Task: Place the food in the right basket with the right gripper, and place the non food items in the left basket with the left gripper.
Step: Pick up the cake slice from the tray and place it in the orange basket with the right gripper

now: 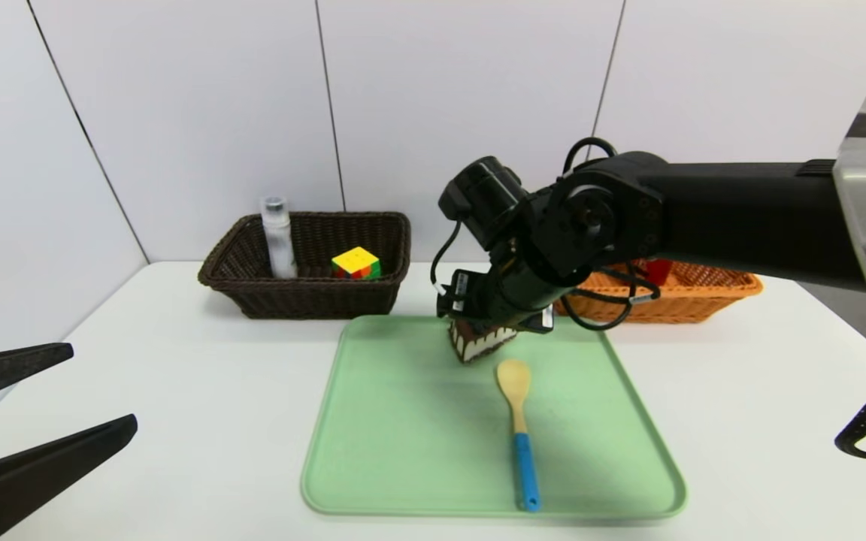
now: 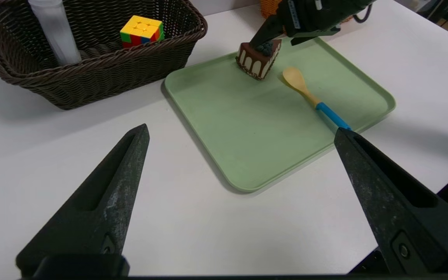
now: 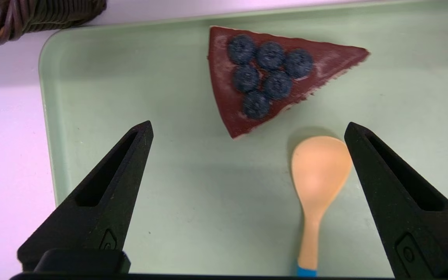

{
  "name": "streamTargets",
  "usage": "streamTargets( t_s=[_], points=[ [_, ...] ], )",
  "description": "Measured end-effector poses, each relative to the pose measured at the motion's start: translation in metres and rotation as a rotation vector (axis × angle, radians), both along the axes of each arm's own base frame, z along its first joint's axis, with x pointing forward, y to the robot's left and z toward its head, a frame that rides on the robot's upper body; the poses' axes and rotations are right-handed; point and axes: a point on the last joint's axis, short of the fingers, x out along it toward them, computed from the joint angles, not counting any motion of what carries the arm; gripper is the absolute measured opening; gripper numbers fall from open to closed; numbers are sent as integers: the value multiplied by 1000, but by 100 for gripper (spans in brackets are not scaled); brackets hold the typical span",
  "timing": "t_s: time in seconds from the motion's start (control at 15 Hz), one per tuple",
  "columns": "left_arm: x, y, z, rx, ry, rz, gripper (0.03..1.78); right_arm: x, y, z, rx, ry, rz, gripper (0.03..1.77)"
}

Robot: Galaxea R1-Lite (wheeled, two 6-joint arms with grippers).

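the cube point(image 1: 355, 263) and a bottle point(image 1: 278, 237) already lay in the dark basket point(image 1: 305, 297) behind the tray point(image 1: 403, 451). the cake point(image 3: 270, 74) and spoon point(image 1: 519, 428) were left on the tray. the right gripper point(image 3: 247, 132) hung over the cake, fingers apart; the left gripper point(image 2: 243, 134) waited off the tray, spread, empty.

A pale green tray point(image 1: 403, 451) with rounded corners and a low raised rim lies flat on a white table point(image 1: 200, 421). Its far end sits directly beneath the jaws of the right gripper point(image 3: 248, 124). The tray lies ahead of the jaws of the left gripper point(image 2: 241, 128), with bare tabletop in between. A white panelled wall point(image 1: 470, 90) with thin dark seams rises behind the table, well beyond both sets of jaws.
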Motion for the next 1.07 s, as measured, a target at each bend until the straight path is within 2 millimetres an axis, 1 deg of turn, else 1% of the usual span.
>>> streamTargets(
  t_s=[0.2, 0.33, 0.6, 0.8, 1.07],
  points=[
    [-4, 1, -4, -4, 3, -28, 169, 0, 10, -14, -25, 14, 10, 170],
    [-7, 2, -10, -4, 10, -43, 169, 3, 13, -21, -57, 7, -7, 170],
    [-14, 5, -20, -9, 21, -88, 169, 5, 16, -26, -68, -10, -18, 171],
    [-17, 6, -21, -12, 14, -92, 169, 10, 19, -29, -59, -34, -27, 171],
    [-20, 7, -21, -16, 6, -94, 169, 16, 21, -39, -73, -52, -61, 171]
  ],
)
